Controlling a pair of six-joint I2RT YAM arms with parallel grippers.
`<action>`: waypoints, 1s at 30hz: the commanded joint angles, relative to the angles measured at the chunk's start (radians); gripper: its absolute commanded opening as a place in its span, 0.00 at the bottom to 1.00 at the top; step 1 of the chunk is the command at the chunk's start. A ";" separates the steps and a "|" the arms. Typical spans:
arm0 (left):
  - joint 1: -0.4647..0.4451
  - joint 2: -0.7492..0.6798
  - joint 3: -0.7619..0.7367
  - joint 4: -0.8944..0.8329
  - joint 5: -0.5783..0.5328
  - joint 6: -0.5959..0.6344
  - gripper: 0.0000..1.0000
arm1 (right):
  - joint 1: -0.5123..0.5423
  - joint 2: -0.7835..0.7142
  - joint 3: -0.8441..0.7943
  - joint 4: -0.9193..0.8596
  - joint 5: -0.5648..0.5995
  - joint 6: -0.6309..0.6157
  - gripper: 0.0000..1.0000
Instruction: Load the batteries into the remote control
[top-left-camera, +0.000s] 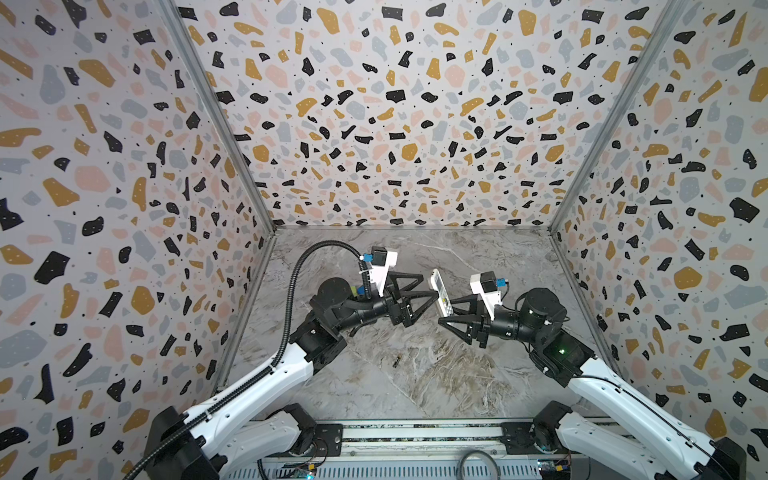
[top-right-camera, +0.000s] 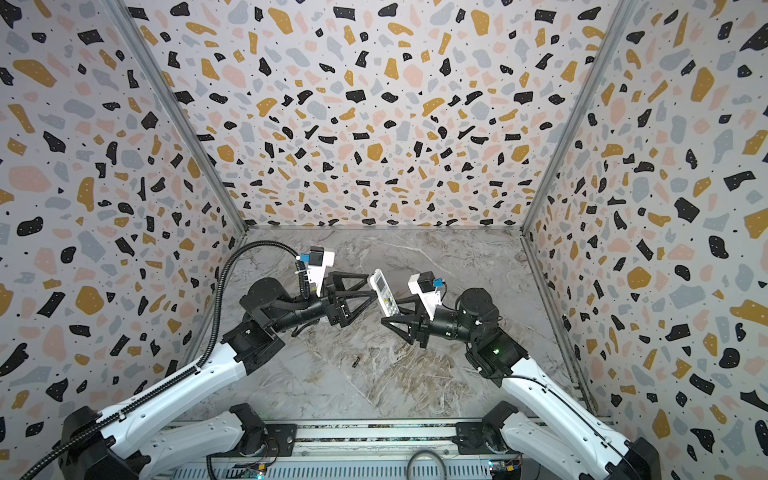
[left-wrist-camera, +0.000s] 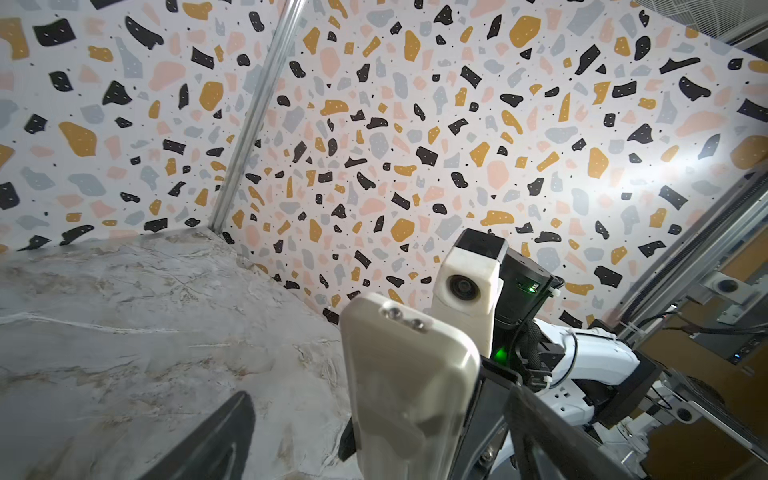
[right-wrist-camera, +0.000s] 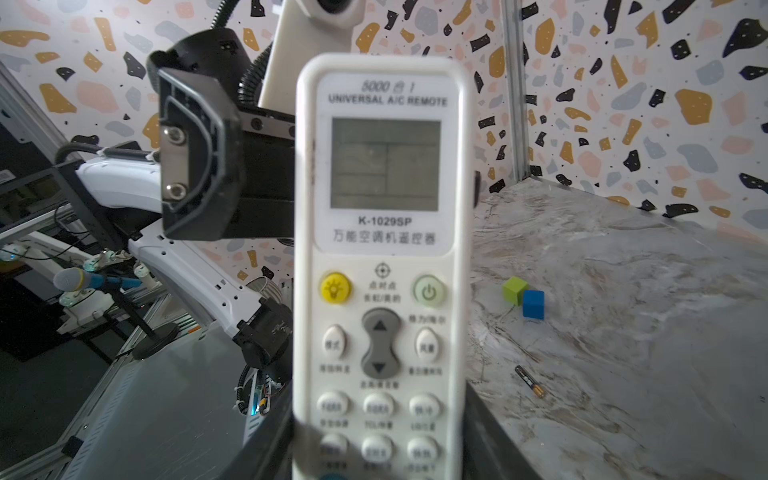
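Note:
The white remote control (top-left-camera: 439, 286) (top-right-camera: 383, 291) stands upright above the marble table. My right gripper (top-left-camera: 446, 311) (right-wrist-camera: 378, 444) is shut on its lower, button end. Its screen and buttons (right-wrist-camera: 382, 166) face the right wrist camera. Its plain back (left-wrist-camera: 407, 374) faces the left wrist camera. My left gripper (top-left-camera: 431, 286) (left-wrist-camera: 380, 395) is open, with one finger on each side of the remote's upper part; the remote sits closer to one finger (left-wrist-camera: 536, 419). A battery (top-left-camera: 397, 362) (top-right-camera: 356, 361) (right-wrist-camera: 530, 381), slim and dark with a gold end, lies alone on the table nearer the front.
A green cube (right-wrist-camera: 515, 289) and a blue cube (right-wrist-camera: 533, 304) sit together on the table, seen clearly only in the right wrist view. Terrazzo-patterned walls (top-left-camera: 395, 124) close the table on three sides. The arm bases and a rail (top-left-camera: 415, 440) run along the front edge.

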 joint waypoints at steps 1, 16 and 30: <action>-0.025 0.025 0.047 0.076 0.041 0.004 0.94 | -0.004 0.013 0.037 0.065 -0.075 0.023 0.15; -0.049 0.031 0.039 0.126 0.063 -0.008 0.60 | -0.006 0.052 0.031 0.125 -0.151 0.051 0.15; -0.049 0.040 0.049 0.130 -0.052 -0.054 0.09 | -0.007 0.033 0.052 0.039 -0.035 -0.022 0.64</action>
